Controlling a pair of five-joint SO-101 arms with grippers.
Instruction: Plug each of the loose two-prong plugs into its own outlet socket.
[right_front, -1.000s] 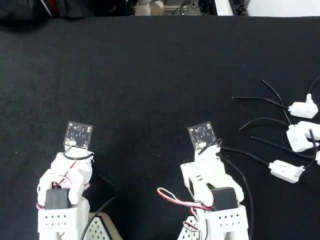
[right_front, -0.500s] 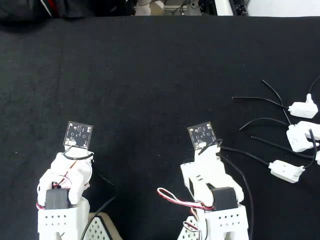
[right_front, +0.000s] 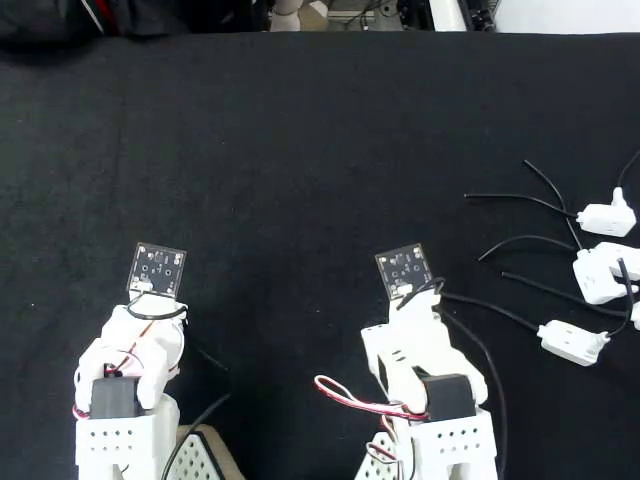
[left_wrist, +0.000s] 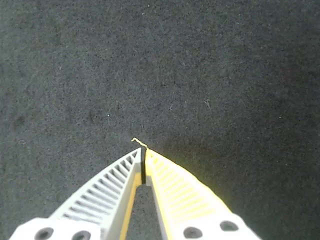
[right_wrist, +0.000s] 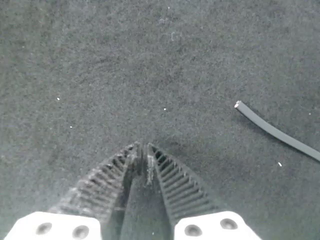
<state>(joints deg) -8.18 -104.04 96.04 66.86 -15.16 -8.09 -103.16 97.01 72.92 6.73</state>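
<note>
Left gripper (left_wrist: 143, 152) and right gripper (right_wrist: 142, 150) pressed together, plugs (right_front: 605, 218) well apart from both

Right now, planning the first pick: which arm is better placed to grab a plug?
Right. The white plugs lie far to the right, beside the right arm, and a cord lies near its shut claw. The left arm sits much farther off.

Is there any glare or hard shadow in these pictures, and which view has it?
High view: even light, no hard shadows on the black cloth; the white plugs glare a little. Left wrist view: a soft shadow lies on the cloth beside the left gripper. Right wrist view: a faint shadow around the right gripper; no glare.
</note>
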